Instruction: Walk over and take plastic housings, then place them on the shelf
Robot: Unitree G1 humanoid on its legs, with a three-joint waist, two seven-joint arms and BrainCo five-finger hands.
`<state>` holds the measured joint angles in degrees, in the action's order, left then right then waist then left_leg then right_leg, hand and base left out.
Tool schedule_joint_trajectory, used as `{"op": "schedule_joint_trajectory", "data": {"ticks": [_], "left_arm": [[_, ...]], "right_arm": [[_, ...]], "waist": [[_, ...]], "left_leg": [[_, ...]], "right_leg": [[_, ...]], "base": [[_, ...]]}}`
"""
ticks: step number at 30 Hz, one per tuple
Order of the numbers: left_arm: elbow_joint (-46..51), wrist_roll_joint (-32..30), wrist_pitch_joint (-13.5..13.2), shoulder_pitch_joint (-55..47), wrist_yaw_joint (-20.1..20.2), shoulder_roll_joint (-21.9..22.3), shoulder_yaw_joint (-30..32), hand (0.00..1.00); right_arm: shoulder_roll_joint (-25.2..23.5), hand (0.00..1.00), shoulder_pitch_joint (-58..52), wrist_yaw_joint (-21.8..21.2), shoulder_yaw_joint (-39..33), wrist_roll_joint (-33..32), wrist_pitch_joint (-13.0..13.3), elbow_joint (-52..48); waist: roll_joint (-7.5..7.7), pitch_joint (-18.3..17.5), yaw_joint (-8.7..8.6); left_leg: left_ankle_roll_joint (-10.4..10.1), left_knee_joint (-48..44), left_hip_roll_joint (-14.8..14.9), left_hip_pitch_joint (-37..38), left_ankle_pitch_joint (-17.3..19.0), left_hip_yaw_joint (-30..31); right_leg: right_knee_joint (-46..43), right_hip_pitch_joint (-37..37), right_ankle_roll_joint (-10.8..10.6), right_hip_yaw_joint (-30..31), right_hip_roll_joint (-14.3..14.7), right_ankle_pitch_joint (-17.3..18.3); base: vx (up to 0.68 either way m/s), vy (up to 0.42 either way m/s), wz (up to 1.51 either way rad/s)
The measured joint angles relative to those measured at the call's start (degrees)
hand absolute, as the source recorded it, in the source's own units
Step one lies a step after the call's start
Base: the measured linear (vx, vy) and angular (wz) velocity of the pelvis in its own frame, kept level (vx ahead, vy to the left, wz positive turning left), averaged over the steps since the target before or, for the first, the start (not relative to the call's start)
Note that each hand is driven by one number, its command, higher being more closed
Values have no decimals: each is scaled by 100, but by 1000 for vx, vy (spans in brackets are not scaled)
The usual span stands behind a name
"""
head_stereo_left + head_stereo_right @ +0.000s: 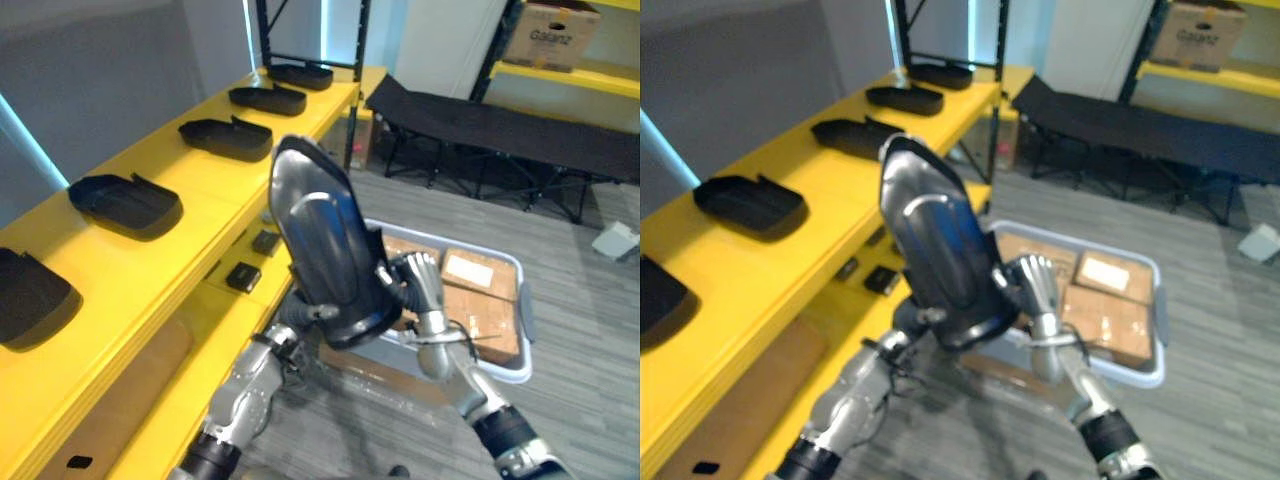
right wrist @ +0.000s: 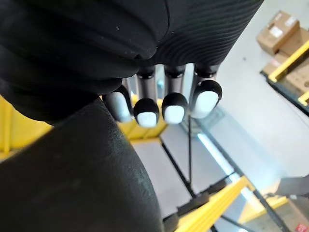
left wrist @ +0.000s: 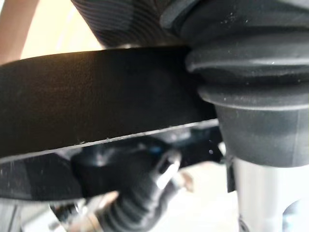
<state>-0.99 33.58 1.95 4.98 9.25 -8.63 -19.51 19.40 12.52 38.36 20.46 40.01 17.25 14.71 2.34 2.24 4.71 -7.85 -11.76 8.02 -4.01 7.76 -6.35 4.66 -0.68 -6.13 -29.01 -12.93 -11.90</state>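
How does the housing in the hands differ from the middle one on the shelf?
The held housing stands nearly on end in the air, gripped by the right hand; the middle housing lies flat on the yellow shelf, untouched. The held housing shows a glossy bulging face, the middle housing apparently its hollow side. Both are black and similarly shaped.

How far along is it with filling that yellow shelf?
Five black housings already lie in a row on the yellow shelf. A sixth housing is in hand, upright between the left hand and right hand, beside the shelf. Setting it down is left; whether more follow, I cannot tell.
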Motion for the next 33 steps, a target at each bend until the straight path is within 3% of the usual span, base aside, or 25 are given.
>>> {"op": "schedule_joint_trajectory", "data": {"ticks": [7, 13, 22, 27, 33], "left_arm": [[55, -738, -6, -79, -635, -2, 32, 100], [55, -727, -11, -220, -1015, -5, 107, 100], [15, 907, -67, -329, -1205, 4, 193, 100], [-31, 1665, -235, -373, -1294, 26, 247, 100], [-31, 1948, -317, -455, -1295, 55, 249, 100]], "right_arm": [[-57, 100, 16, 132, 167, -151, 13, -1], [-252, 100, 24, 178, 286, -291, 95, -18], [-601, 100, 6, 125, 486, -561, 342, -306], [-929, 100, -128, 59, 625, -840, 538, -401], [-1077, 100, -232, 61, 689, -1008, 553, -365]], "waist": [[1, 0, 77], [2, -1, 83], [5, -3, 78], [16, -10, 10], [32, -21, -45]], "left_leg": [[-1, -9, -2, 5, -1, 62], [-1, -27, -1, 7, -1, 59], [-2, 17, 10, 114, 2, -55], [-3, 18, 19, 107, 3, -72], [-3, 23, 20, 108, 2, -85]], "right_leg": [[1, 61, 1, -58, 2, 1], [2, 61, 1, -53, 3, 1], [2, 59, 1, 76, 9, 1], [2, 25, 6, 92, 14, 5], [2, 10, 13, 99, 13, 11]], "base": [[-17, 29, 4], [-14, 36, 0], [-3, 15, -5], [-12, 26, -4], [-10, 35, -1]]}}
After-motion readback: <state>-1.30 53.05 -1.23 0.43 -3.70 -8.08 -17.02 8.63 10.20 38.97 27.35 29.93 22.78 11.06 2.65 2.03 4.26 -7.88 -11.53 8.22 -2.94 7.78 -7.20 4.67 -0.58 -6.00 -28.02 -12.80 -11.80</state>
